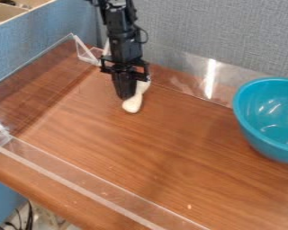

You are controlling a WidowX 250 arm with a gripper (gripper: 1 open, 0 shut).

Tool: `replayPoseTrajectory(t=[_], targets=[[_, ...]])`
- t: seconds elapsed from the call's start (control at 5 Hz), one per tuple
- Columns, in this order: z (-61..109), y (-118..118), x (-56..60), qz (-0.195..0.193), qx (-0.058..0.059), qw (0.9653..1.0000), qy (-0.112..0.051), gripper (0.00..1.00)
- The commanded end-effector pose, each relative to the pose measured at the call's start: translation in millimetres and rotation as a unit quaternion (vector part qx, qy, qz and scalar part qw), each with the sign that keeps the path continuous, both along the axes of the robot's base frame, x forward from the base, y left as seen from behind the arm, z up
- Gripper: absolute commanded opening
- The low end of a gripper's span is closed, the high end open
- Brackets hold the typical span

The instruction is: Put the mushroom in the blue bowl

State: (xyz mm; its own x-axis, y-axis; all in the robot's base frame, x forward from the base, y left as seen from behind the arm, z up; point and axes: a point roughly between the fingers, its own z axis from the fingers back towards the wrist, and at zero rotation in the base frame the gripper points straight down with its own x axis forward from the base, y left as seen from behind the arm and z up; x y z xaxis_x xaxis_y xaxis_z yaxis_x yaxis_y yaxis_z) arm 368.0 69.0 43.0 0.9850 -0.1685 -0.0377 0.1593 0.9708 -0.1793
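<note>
Gripper is pointing nearly straight down with the jaws shut together beside the left side of the mushroom. I read that as closed fingers with no grip on it. The mushroom is well left of the blue bowl, lying on the wooden table and not lifted yet. Its pale near end sticks out below the fingers toward the camera. Its long axis runs roughly near-to-far with a slight slant, so it sits crosswise to the line toward the bowl. Only 1 arm, so no choice of reach. The bowl is upright, mouth open, nothing visible inside, and the tabletop between it and the mushroom is bare. My judgement: grip the mushroom first, lift clear, then travel right toward the bowl and release above its rim. The end-on pinch could let the piece pivot or slip.
</note>
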Motion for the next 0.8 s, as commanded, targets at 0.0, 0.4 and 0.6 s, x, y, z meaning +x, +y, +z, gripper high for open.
replayPoseTrajectory(t=[0.0,0.4,0.6], targets=[[62.8,1.6,10.5,-0.031,0.009,0.9971,-0.069,0.0],[88.1,2.1,8.8,-0.044,0.004,0.9955,-0.084,1.0],[84.6,2.0,6.3,-0.028,0.003,0.9964,-0.08,1.0]])
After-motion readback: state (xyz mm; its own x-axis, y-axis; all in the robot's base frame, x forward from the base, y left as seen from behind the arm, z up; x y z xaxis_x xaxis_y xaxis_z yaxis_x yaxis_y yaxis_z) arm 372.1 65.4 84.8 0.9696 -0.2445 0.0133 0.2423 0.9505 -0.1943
